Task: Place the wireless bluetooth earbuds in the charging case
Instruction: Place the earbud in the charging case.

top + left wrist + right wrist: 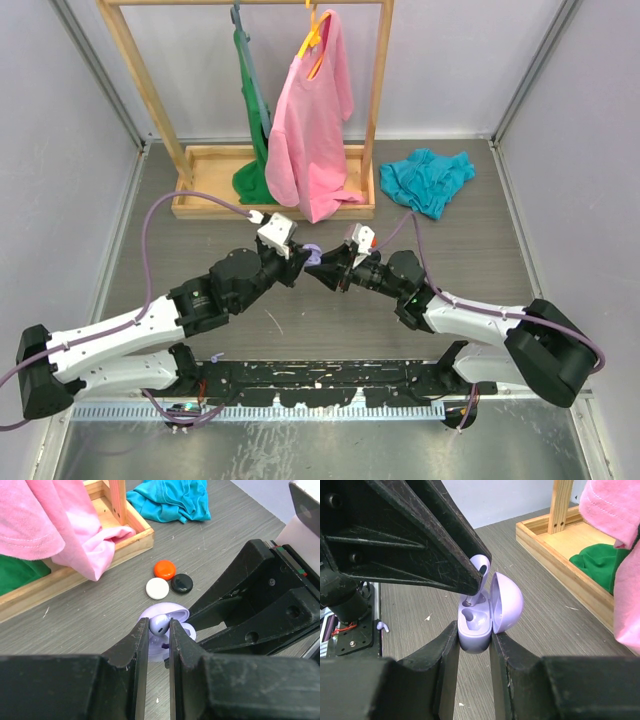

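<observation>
Earbud (159, 624) pinched by left fingers (131, 651), case (474, 631) by right fingers (438, 656), discs (157, 588), maybe cases, beyond

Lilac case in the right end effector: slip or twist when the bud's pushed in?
Probably slippery: the lilac case looks glossy and rounded, pinched by the right end effector only at its base. Its open lid hangs off one side, so it may twist.

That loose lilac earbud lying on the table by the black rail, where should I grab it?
Probably the rounded head of the loose earbud, from above. It lies low on the table, so only a downward approach lets a tool close across it, and pinching the head leaves the stem free for the case. It's too small to read its exact pose.
</observation>
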Tool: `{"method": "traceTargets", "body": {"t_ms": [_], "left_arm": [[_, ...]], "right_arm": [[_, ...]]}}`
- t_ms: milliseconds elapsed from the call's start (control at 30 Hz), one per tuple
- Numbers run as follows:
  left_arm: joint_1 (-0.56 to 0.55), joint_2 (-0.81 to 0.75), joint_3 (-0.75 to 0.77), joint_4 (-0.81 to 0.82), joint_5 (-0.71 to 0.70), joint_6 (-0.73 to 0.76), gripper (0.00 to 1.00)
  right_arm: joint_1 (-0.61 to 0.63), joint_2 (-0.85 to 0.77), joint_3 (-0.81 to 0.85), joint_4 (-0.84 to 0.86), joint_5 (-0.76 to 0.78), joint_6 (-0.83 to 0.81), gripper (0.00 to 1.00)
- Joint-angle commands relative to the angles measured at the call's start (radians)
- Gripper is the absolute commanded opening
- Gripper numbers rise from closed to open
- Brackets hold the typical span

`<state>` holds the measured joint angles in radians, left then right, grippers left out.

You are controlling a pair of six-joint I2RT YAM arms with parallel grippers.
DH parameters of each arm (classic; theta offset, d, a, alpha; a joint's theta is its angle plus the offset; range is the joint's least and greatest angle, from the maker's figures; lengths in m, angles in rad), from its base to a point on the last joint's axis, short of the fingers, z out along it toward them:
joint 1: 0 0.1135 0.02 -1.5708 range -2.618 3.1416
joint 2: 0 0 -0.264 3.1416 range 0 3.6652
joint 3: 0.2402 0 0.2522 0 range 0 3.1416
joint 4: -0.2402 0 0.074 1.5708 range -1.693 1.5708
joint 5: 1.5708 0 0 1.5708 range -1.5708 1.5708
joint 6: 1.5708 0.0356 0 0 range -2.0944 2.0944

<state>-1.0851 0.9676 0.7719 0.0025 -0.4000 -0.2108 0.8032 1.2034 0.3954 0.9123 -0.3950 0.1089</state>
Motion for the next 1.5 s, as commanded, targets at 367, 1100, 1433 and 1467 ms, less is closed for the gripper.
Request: {"method": "traceTargets", "body": {"t_ms": [367, 1100, 1433, 1467], "left_arm": [[-0.053, -0.006, 0.033, 0.03, -0.057, 0.103, 0.09], [-0.085, 0.011, 0.058, 0.031, -0.114, 0.124, 0.09], [-0.102, -0.002, 0.058, 0.008, -0.12, 0.16, 0.09], [-0.104, -0.003, 0.059, 0.008, -0.118, 0.162, 0.09]], "right_arm": [[0.004, -0.042, 0.003, 0.071, -0.002, 0.002, 0.01], [0.004, -0.043, 0.0, 0.071, -0.004, 0.001, 0.01], [0.004, -0.044, 0.0, 0.075, -0.008, 0.003, 0.01], [0.004, -0.043, 0.0, 0.075, -0.008, 0.003, 0.01]]}}
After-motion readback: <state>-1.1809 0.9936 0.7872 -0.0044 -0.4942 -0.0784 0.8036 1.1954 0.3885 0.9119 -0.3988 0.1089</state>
